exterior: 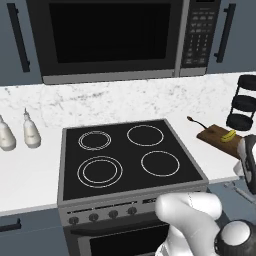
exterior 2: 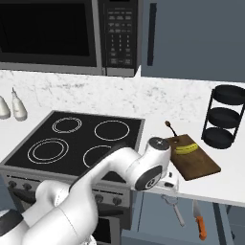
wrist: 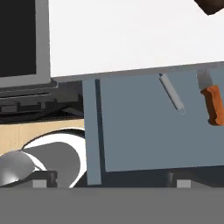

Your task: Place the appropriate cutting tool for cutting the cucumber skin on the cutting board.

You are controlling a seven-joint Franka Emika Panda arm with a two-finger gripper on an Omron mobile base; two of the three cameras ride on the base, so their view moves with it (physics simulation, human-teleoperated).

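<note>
The cucumber point(exterior 2: 185, 149) lies on the cutting board point(exterior 2: 201, 166); claw state unclear, and below the board it might take the orange-handled knife point(exterior 2: 200, 223) instead of the grey peeler point(exterior 2: 174, 208).

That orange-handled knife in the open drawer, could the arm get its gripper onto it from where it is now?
Probably yes. The knife lies uncovered in the drawer, apart from the grey peeler beside it, and nothing stands between it and the arm's hand, just above.

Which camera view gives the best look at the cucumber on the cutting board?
The right base view: the cucumber lies whole and unobstructed on the cutting board, near its back end. In the left base view the cucumber is small, at the right edge beside the arm. The hand view looks down on the open drawer below the counter.
</note>
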